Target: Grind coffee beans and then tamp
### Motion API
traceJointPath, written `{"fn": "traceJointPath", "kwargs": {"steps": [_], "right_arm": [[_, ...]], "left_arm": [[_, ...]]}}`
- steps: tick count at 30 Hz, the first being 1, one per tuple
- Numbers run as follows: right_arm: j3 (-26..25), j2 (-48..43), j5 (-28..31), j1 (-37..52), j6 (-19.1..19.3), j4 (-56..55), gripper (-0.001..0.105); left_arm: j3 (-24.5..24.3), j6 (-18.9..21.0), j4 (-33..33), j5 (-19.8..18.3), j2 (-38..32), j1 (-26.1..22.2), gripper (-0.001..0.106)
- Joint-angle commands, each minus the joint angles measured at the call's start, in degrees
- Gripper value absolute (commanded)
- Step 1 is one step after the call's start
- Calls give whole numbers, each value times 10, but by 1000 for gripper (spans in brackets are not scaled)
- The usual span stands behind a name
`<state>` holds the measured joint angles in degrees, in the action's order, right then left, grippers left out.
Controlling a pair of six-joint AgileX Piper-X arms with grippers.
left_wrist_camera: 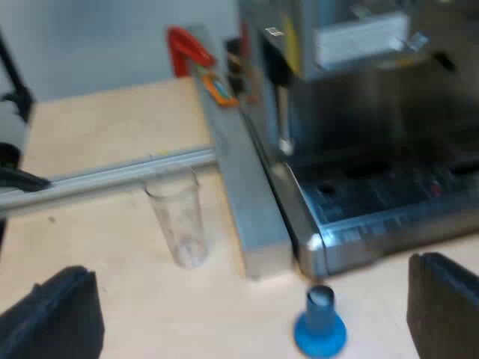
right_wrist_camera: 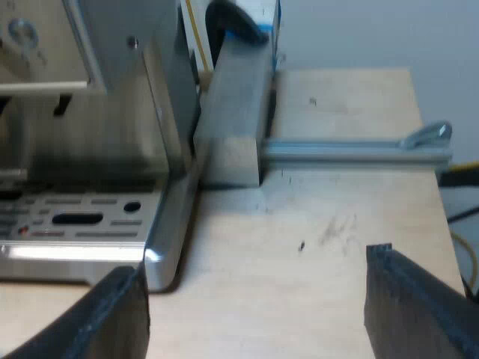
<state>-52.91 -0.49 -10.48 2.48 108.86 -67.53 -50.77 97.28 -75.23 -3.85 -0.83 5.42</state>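
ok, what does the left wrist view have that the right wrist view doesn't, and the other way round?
Left wrist view's own: a measuring glass standing on the table beside the metal block, a blue tamper near the drip tray corner, and the open left gripper.
Right wrist view's own: the open right gripper over bare table, and a wing-shaped metal piece at the rail end.
Shared: the espresso machine, drip tray, metal block, rail, table.
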Motion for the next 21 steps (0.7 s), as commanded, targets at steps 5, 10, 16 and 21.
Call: {"fn": "traceJointPath", "kwargs": {"steps": [5,10,16,21], "right_arm": [[55,-26,-1,2,2,59,62],[104,-26,-1,2,2,60,62],[163,-26,-1,2,2,58,62],[194,-25,-1,2,2,56,62]], "left_arm": [[34,19,86,24,-80,-1,83],[109,14,143,24,-79,-1,83],[172,14,143,23,-79,-1,83],[200,14,142,20,-79,-1,83]]}}
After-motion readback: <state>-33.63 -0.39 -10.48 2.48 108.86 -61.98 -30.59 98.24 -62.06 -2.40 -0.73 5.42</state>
